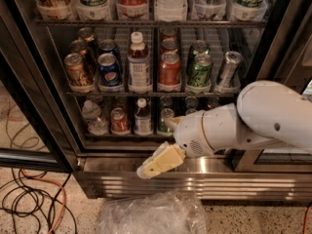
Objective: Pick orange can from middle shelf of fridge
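Observation:
The orange can (78,71) stands at the front of the leftmost lane on the middle shelf (146,93) of the fridge (58,126), with two more dull orange-brown cans behind it. My gripper (147,170), cream-coloured on the white arm (234,126), hangs low in front of the fridge's ribbed steel base (219,179). It is well below and to the right of the orange can and holds nothing that I can see.
On the middle shelf, right of the orange can, stand a blue Pepsi can (109,68), a white-capped bottle (139,62), a red can (169,70), green cans (200,71) and a silver can (229,67). A clear plastic bag (151,213) and cables (29,204) lie on the floor.

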